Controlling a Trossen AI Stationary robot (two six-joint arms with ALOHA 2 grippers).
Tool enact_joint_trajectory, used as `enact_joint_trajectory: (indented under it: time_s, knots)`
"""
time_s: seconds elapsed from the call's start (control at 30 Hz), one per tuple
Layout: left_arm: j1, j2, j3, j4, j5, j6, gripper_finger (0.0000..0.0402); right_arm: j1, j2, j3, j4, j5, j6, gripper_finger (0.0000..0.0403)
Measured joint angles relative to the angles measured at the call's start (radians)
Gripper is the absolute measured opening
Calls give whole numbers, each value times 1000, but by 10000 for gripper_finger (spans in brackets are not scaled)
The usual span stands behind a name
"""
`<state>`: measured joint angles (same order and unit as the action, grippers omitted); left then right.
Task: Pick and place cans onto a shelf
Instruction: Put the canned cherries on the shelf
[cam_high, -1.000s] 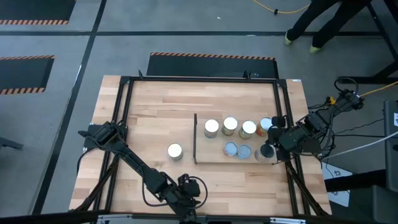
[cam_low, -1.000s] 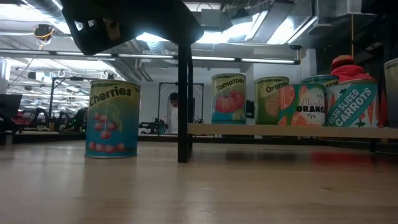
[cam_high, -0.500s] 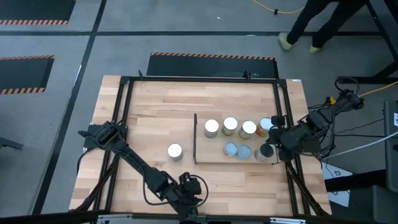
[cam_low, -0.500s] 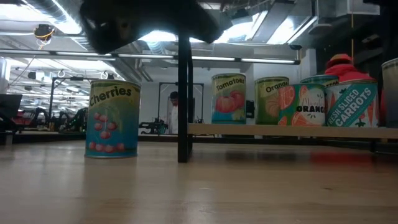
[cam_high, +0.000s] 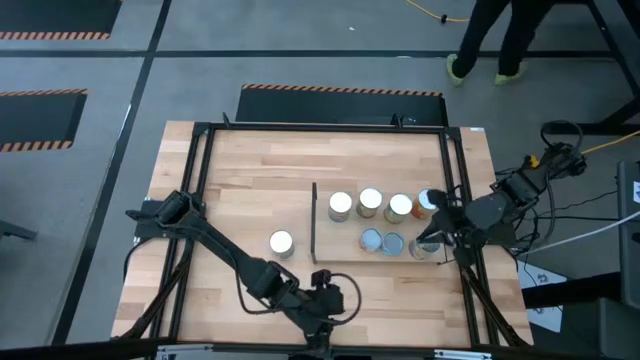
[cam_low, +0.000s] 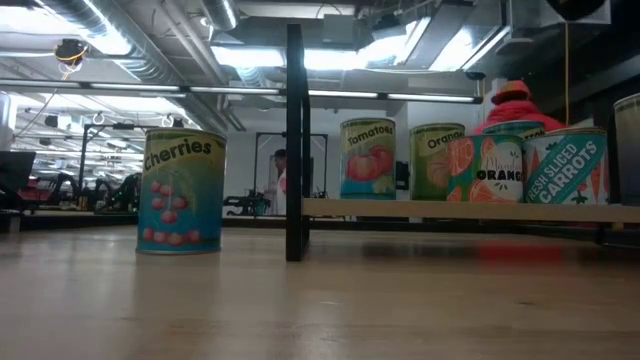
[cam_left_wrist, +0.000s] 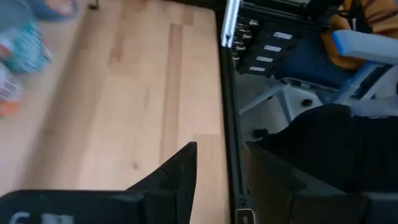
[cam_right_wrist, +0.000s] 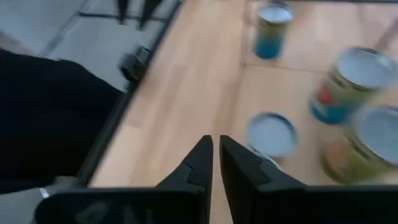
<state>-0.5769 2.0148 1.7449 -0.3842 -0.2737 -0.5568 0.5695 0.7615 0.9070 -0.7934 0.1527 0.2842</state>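
Several cans stand upright on the shelf (cam_high: 340, 255), among them a tomato can (cam_low: 368, 158) and a carrot can (cam_low: 565, 168); the round tops (cam_high: 371, 201) show in the high view. One cherries can (cam_high: 282, 242) (cam_low: 180, 190) stands on the tabletop left of the shelf's dark upright panel (cam_low: 295, 140). My left gripper (cam_high: 343, 300) (cam_left_wrist: 221, 177) hangs open over the table's near edge, nothing between its fingers. My right gripper (cam_high: 430, 236) (cam_right_wrist: 216, 158) is shut above the shelf's right end, over a silver-topped can (cam_right_wrist: 272, 134), touching nothing.
A black metal frame (cam_high: 455, 180) runs round the tabletop. Bare wood (cam_high: 250, 170) lies at the table's left and far parts. A person's legs (cam_high: 490, 40) show on the floor beyond the far right corner.
My left gripper has risen from near the tabletop and gone toward the table's right edge along the near side, staying open; its dark bulk has left the top of the low view. My right gripper has lifted a little at the shelf's right end, still shut. No can has moved.
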Motion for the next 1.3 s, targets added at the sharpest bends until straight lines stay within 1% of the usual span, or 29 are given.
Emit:
enact_joint_trajectory:
  time_s: [0.13, 0.2, 0.37, 0.5, 0.63, 0.7, 0.77, 0.87, 1.0, 1.3]
  knots:
    - [19, 0, 164, -224, -1, 37, 124, 9, 48, 0, 88, -70, -30, 35]
    - [26, -1, 249, -372, -4, 44, 124, 20, 76, 0, 106, -75, -31, 35]
    - [32, -2, 436, -754, -95, 15, 124, 50, 156, 0, 132, -75, -32, 35]
    - [41, -4, 518, -991, -110, -30, 124, 70, 218, 0, 152, -75, -32, 35]
    - [54, -4, 543, -1195, -115, -89, 124, 80, 273, 0, 155, -75, -32, 35]
    - [68, -5, 518, -1181, -89, -54, 124, 82, 295, 0, 155, -75, -32, 35]
    - [82, -11, 508, -1189, -19, 19, 124, 82, 313, 0, 156, -75, -32, 35]
    - [110, -41, 504, -1187, 5, 65, 124, 82, 330, 0, 157, -76, -28, 35]
    - [149, -94, 502, -1187, -19, 97, 124, 82, 336, 0, 161, -76, -28, 35]
    - [213, -263, 497, -1185, -184, 90, 124, 82, 336, 0, 165, -77, -27, 35]
